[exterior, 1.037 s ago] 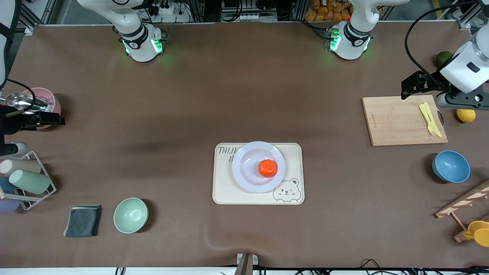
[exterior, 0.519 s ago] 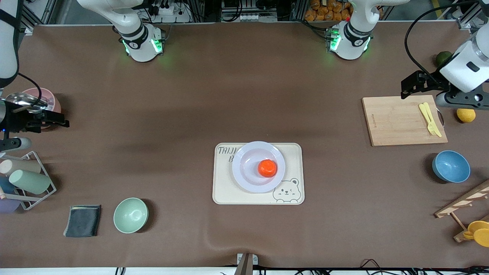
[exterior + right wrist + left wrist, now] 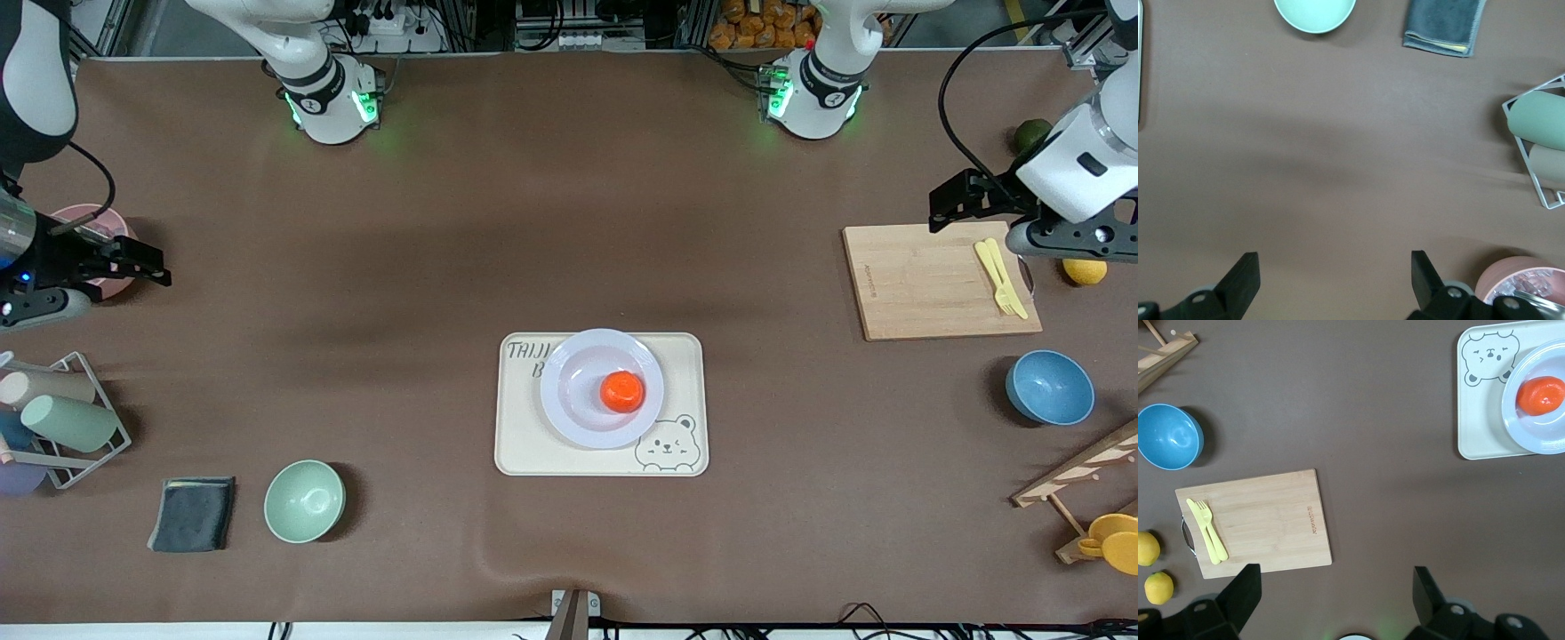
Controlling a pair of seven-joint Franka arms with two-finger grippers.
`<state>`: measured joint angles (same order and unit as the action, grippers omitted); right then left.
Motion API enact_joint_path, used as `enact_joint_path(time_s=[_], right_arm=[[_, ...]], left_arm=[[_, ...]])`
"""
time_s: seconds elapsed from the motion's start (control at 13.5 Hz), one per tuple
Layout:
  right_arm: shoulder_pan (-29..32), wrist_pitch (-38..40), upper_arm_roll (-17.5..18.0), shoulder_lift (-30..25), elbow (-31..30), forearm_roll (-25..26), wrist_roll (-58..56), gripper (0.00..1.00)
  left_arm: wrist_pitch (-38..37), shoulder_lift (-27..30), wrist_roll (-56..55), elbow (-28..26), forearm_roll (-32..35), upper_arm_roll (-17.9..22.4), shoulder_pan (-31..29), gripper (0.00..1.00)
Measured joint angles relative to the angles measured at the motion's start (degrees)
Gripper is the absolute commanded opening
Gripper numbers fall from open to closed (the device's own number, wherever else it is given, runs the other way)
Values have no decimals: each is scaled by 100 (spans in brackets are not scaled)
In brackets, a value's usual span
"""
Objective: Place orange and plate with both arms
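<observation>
The orange [image 3: 622, 391] lies on the pale plate [image 3: 578, 356], which sits on the cream bear tray [image 3: 524, 444] at the table's middle. Both also show in the left wrist view: the orange [image 3: 1540, 395] and the plate [image 3: 1538, 440]. My left gripper [image 3: 947, 203] is open and empty, in the air over the corner of the wooden cutting board [image 3: 925, 284] at the left arm's end; in its wrist view it [image 3: 1337, 583] frames bare table. My right gripper [image 3: 147, 265] is open and empty, in the air beside the pink bowl [image 3: 107, 222] at the right arm's end; its wrist view [image 3: 1335, 267] shows bare table.
Yellow fork and knife [image 3: 1000, 276] lie on the board. Lemons [image 3: 1085, 271], a dark green fruit [image 3: 1031, 135], a blue bowl [image 3: 1049, 388] and a wooden rack [image 3: 1076, 476] are at the left arm's end. A green bowl [image 3: 304, 501], grey cloth [image 3: 193, 514] and cup rack [image 3: 62, 422] are at the right arm's end.
My right gripper has drifted slightly toward the table's middle, off the pink bowl. My left gripper has stayed where it was. The orange and plate have not moved.
</observation>
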<state>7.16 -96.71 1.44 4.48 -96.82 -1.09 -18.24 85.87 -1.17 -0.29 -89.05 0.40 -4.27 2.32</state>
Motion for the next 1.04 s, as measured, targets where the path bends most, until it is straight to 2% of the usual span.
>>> enact_joint_path(time_s=[0.52, 0.74, 1.04], right_arm=[[37, 32, 11, -108, -48, 9, 300, 100], [-143, 33, -219, -139, -49, 9, 303, 100], [-236, 8, -287, -139, -48, 9, 303, 100]], left_arm=[[0, -17, 0, 0, 0, 9, -23, 100], [0, -17, -1, 4, 0, 9, -24, 100], [1, -17, -1, 12, 0, 7, -17, 100]])
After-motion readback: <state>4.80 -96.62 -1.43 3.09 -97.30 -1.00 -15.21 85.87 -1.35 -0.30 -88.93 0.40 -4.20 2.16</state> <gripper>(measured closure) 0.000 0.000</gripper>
